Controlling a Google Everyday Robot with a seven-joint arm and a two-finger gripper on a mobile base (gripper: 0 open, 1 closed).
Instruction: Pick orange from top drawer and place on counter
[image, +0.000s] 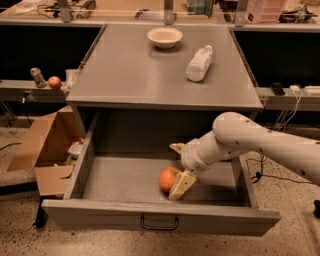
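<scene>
The orange (168, 179) lies on the floor of the pulled-out top drawer (160, 216), near its front and right of the middle. My gripper (176, 171) is down inside the drawer, open, right beside the orange. One tan finger (182, 185) touches the orange's right side and the other finger (176, 148) stands apart behind it. The white arm reaches in from the right. The grey counter (130, 75) is the cabinet top above the drawer.
A white bowl (165, 36) and a lying plastic bottle (199, 63) are on the counter's far half. An open cardboard box (45, 142) stands on the floor at the left. A small red fruit (54, 82) sits on the left shelf.
</scene>
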